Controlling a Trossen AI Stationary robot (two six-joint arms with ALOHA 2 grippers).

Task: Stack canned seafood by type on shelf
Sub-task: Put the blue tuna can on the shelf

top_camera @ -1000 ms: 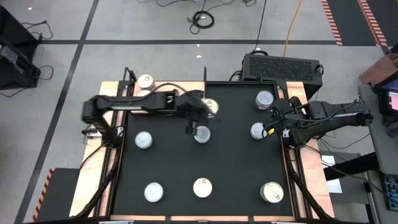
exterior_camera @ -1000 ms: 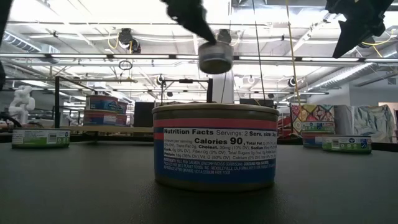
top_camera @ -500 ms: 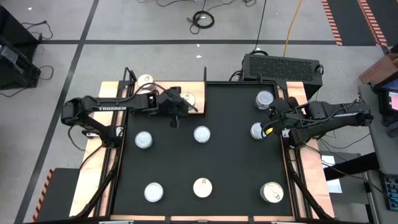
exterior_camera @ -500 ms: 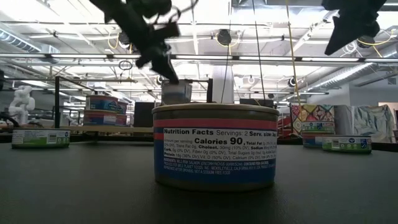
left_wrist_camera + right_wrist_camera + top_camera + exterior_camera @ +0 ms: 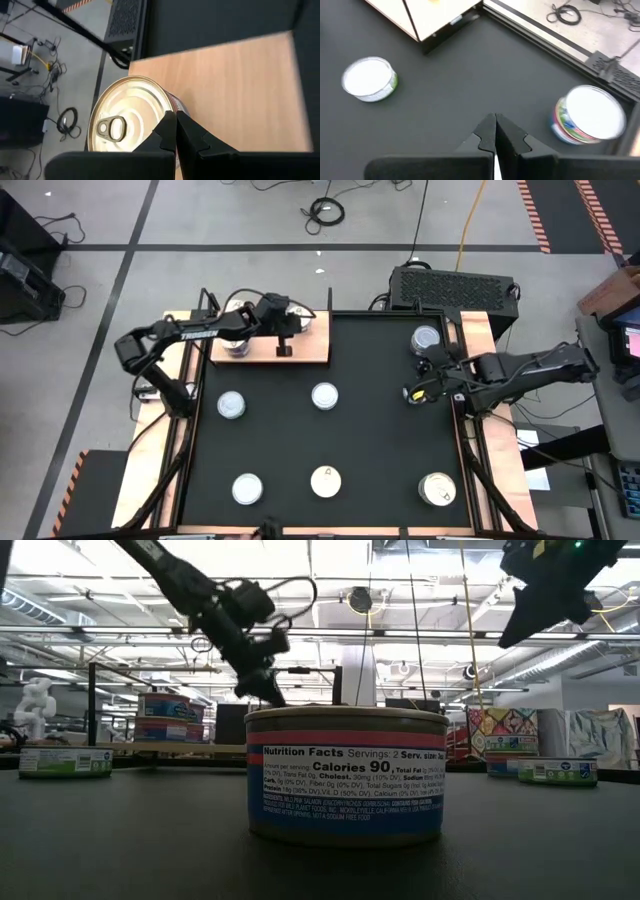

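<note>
hovering shut over the shelf (image 5: pixel 300 343), left gripper (image 5: pixel 285 346) seemingly empty.

The near can (image 5: pixel 346 776) in the low view carries a black-on-white panel: "Nutrition Facts", "Servings: 2", "Serv. size", and in larger type "Calories 90", then "Total Fat". Smaller rows beneath name "Cholest.", "Sodium", "Carb.", "Fiber 0g", "Total Sugars 0g" and "Protein 14g"; the finest lines at the foot of the label cannot be made out. In the high view the left arm (image 5: pixel 185 333) bears white lettering that looks like "TROSSEN". Labels on the other cans are too small to read.
</note>
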